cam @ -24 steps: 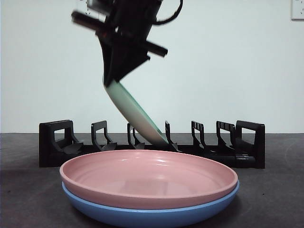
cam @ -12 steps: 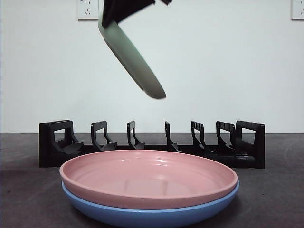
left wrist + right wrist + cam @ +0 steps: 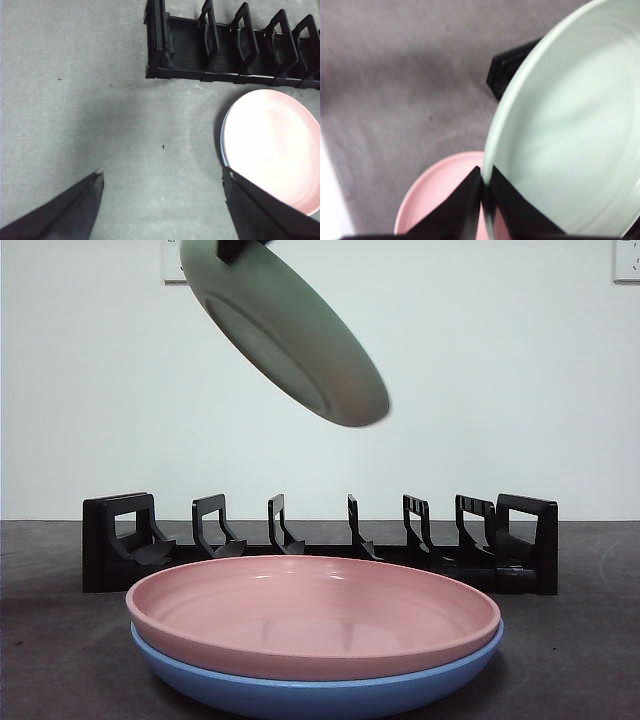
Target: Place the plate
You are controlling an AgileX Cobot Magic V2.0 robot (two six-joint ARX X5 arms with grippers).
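Right gripper (image 3: pixel 486 192), jaws clamped on rim of green plate (image 3: pixel 285 335), holds it tilted at upper left of front view, high above black rack (image 3: pixel 320 550). Pink plate (image 3: pixel 313 612) stacked on blue plate (image 3: pixel 320 690) on counter (image 3: pixel 75 100). Left gripper (image 3: pixel 162 180) idle, jaws wide.

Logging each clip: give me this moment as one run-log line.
right claw: shut on green plate, held tilted above rack | left claw: open, waiting | pink plate stacked on blue plate

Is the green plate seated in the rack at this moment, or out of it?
Out. The green plate hangs tilted in the air well above the black rack, clear of every slot, its rim pinched in the right gripper.
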